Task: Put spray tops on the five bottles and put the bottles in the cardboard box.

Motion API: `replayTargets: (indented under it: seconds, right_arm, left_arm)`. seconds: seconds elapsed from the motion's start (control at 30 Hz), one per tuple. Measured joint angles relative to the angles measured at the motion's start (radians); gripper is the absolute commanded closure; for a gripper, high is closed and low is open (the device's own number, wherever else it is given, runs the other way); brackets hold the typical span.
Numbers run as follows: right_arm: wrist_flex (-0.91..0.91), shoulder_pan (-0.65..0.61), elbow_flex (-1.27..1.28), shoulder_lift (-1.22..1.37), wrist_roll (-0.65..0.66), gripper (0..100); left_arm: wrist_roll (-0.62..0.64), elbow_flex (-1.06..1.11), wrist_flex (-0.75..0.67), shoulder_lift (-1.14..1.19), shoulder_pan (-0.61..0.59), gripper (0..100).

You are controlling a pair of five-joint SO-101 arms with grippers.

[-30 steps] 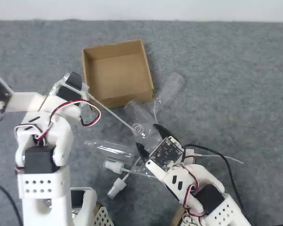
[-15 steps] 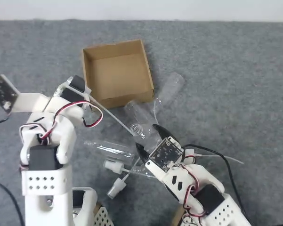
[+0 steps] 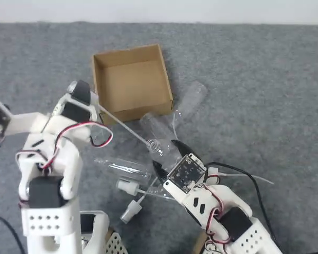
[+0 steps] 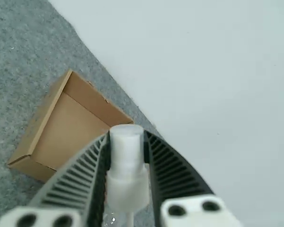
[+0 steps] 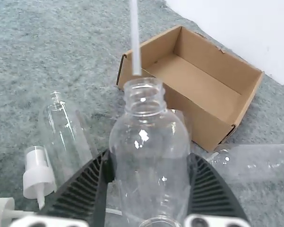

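Note:
My left gripper (image 4: 126, 138) is shut on a white spray top (image 4: 127, 158), held up left of the cardboard box (image 3: 132, 79). Its long dip tube (image 3: 124, 125) slants down across the box's front corner. In the right wrist view the tube's tip (image 5: 134, 52) hangs just above the open neck of a clear bottle (image 5: 149, 137). My right gripper (image 3: 166, 154) is shut on that bottle, neck up, in front of the box (image 5: 203, 80). The box (image 4: 68, 127) holds nothing.
Clear bottles lie on the grey carpet: one right of the box (image 3: 193, 98), one at its front corner (image 3: 153, 124), one near the left arm (image 3: 124, 168). Loose spray tops (image 3: 128, 186) (image 3: 129, 211) lie in front; another (image 3: 214, 172) lies beside the right arm.
The left arm has shifted a little and turned its wrist with the spray top in its grip; the tube tip stays by the bottle's neck. The right arm has kept still.

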Motion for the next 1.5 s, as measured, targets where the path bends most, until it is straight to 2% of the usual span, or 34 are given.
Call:
replayTargets:
  seconds: [0.23, 0.6, 0.8, 1.1, 1.33, 1.5]
  right_arm:
    - [0.0, 0.0, 0.0, 0.0, 0.0, 87.9]
    - [0.0, -0.008, 0.0, 0.0, 0.0, 87.9]
    - [0.0, -0.008, 0.0, 0.0, 0.0, 87.9]
    - [0.0, -0.011, 0.0, 0.0, 0.0, 88.0]
    - [0.0, -0.012, 0.0, 0.0, 0.0, 88.2]
    - [0.0, -0.012, 0.0, 0.0, 0.002, 88.3]
  left_arm:
    - [0.0, 0.087, -0.078, -0.032, 0.002, 99]
    - [0.0, 0.106, -0.087, -0.032, 0.005, 99]
    - [-0.031, 0.166, -0.087, -0.075, 0.1, 99]
    - [-0.072, 0.262, -0.087, -0.239, 0.127, 99]
    - [-0.127, 0.334, -0.087, -0.341, 0.239, 99]
    - [-0.144, 0.373, -0.087, -0.388, 0.267, 99]
